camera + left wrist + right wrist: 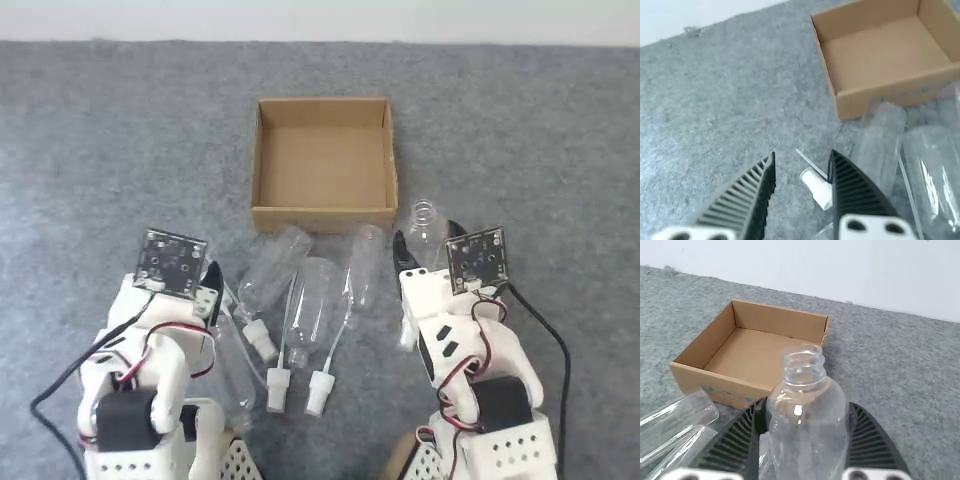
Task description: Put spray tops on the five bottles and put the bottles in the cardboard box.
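Observation:
My right gripper is shut on an upright clear bottle with an open, capless neck, just right of the cardboard box's front corner. Three clear bottles lie side by side in front of the box, white spray tops pointing toward the arms. A further bottle lies by the left arm. My left gripper is open and well above the carpet. A white spray top lies just beyond its right finger. The box holds nothing.
Grey carpet covers the table, with free room to the left and right of the box. Lying bottles crowd the strip between the box and the arms. A pale wall runs along the far edge.

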